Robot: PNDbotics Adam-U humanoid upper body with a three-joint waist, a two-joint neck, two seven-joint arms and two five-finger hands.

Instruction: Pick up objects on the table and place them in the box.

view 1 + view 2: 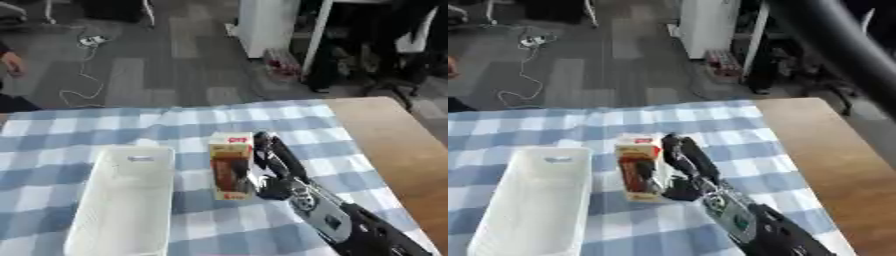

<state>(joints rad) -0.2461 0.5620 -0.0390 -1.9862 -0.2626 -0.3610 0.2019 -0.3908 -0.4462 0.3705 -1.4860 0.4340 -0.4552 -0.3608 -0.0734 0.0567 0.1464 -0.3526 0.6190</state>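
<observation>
At the left of the table stands a long white plastic box (122, 200) with ribbed walls, its open top facing up and its long side running away from the camera; nothing can be made out inside it. Just to its right, apart from it by a strip of cloth, the right hand holds up off the table a small upright carton (232, 167) with a white and red top and an orange-brown printed front. No other object lies between the carton and the box.

The robot's right hand (682, 167), black with silver joints, reaches in from the lower right corner and lies along the right side of the carton. Its fingers (677, 150) run mostly straight up beside the carton's right face and hold it, while a darker part of the hand sits low near the carton's bottom right corner. Whether the thumb wraps the carton cannot be told. The left hand shows in neither view.

The table is covered with a blue and white checked cloth (52, 135), and bare brown wood (385, 135) shows along its right edge. Beyond the table lies a grey tiled floor (131, 75) with a white cable (83, 75) trailing across it, and a white cabinet (267, 25) stands farther back.
</observation>
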